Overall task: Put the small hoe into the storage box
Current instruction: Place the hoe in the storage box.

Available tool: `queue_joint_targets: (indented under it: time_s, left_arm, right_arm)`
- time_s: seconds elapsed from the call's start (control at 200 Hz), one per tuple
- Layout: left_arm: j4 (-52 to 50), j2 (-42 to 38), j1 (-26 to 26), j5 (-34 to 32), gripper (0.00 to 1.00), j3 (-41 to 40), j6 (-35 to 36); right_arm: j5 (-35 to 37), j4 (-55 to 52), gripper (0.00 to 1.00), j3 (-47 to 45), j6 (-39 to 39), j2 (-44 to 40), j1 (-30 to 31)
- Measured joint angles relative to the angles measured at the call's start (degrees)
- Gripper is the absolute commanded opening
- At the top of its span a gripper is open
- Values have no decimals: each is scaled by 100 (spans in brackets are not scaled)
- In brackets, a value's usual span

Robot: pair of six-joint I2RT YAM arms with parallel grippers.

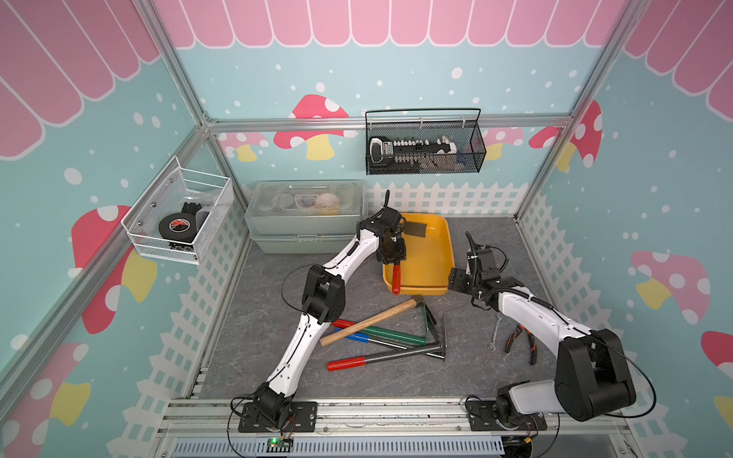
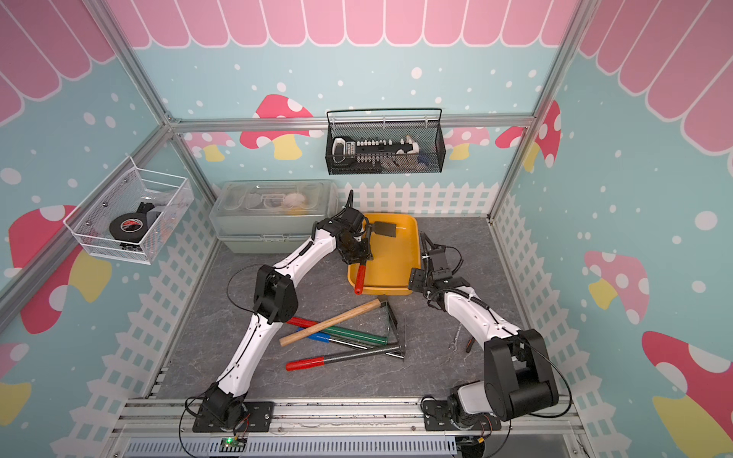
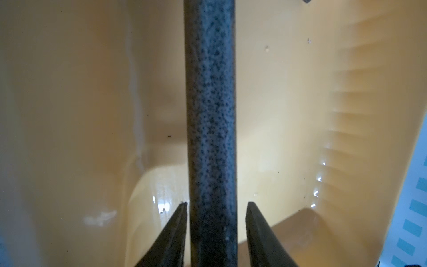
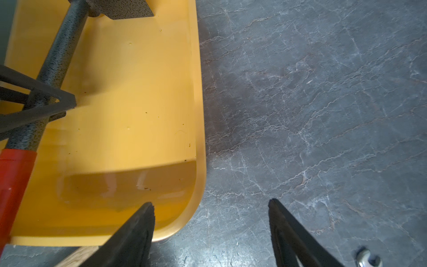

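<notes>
Left jaws stand slightly apart either side of the shaft of the small hoe (image 3: 210, 115), which lies lengthwise in the storage box (image 1: 430, 261), blade (image 1: 416, 230) far, red grip (image 1: 396, 279) poking over the near rim, right jaws wide and empty by the box's near corner.

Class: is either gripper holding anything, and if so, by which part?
Nothing is held. The left gripper straddles the small hoe's dark shaft, but its fingers show gaps on both sides. The right gripper is open and empty at the storage box's corner.
</notes>
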Motion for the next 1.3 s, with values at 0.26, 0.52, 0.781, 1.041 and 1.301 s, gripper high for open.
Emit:
queue_joint_targets:
  time_s: [0.26,0.52,0.781,1.041,1.301]
  left_arm:
    - [57,-1117,-11,-289,47,-791,592]
    - [127,-2461,-229,-855,47,-1923,1357]
    - [133,-3268,-601,-1515,46,-3095,2118]
    - [273,-4013,-1008,-2100,46,-4395,2796]
    - [461,-4647,-1375,-2179,46,-5604,3189]
  right_arm:
    - [-282,-4,83,-219,-216,-420,0]
    - [-664,-68,87,-284,-313,-870,0]
    - [-1038,-203,87,-313,-435,-1036,0]
    - [-1349,-374,88,-415,-549,-1143,0]
    - [-1578,-435,88,-555,-573,-1362,0]
